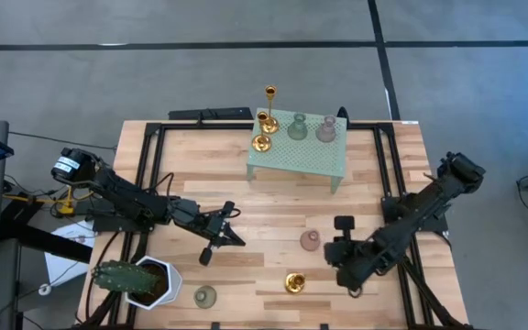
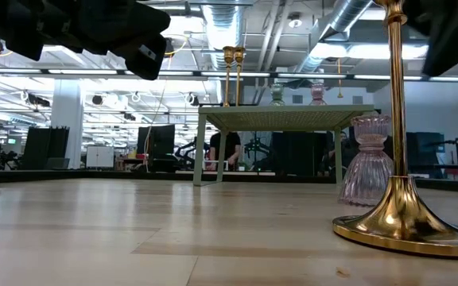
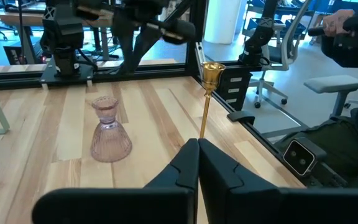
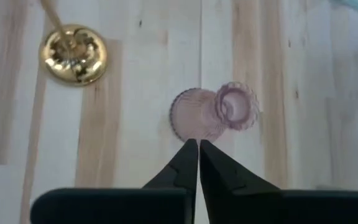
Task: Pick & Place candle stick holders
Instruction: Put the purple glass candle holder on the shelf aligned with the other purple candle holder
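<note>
Jaws are sitting fully closed on both arms, and neither is gripping anything. Right gripper [image 4: 198, 146] is hanging over the near table with its pinched fingertips just short of the pink holder [image 4: 213, 112], which is standing upright on the wood, with no contact that I can see. Beside it, the tall gold holder [image 4: 73, 53] is standing on its round base. Left gripper [image 1: 236, 240] is hovering left of centre, pointing across at that pair. Up on the mint stand [image 1: 298, 158] four holders are sitting: two gold, one green, one pink. Another green holder [image 1: 204, 296] is resting by the cactus pot [image 1: 140, 280].
</note>
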`<state>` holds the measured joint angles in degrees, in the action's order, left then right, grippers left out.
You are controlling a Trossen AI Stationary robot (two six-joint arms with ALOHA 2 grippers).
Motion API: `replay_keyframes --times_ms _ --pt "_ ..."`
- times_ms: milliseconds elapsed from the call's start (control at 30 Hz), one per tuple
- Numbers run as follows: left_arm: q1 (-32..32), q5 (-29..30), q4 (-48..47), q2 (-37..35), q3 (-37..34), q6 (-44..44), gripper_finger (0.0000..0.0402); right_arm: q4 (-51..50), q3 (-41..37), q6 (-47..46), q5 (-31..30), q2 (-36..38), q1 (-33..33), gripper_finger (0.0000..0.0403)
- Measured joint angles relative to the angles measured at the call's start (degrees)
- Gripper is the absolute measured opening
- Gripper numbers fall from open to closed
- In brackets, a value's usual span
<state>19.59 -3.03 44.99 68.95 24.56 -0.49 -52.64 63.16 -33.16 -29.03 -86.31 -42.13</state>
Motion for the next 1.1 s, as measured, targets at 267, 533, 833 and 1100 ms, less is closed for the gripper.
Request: replay_keyframes --times_ms 267,533,833,1100 --pt "0.01 0.0 0.0 0.07 0.0 0.2 0.0006 3.13 -9.87 -13.41 -12.93 9.39 -10.75 0.0001" --pt "0.0 0.0 0.0 0.07 0.0 0.2 0.0005 38.7 -30.71 -8.2 -24.25 18.7 -20.27 0.0" --pt "0.0 0.0 0.01 0.11 0.0 0.2 0.0005 71.81 -48.18 -1.59 -30.24 18.06 -18.9 0.0" --pt "0.0 0.0 0.02 0.11 0.0 0.2 0.0006 74.48 -49.66 -8.64 -28.15 12.92 -14.82 0.0"
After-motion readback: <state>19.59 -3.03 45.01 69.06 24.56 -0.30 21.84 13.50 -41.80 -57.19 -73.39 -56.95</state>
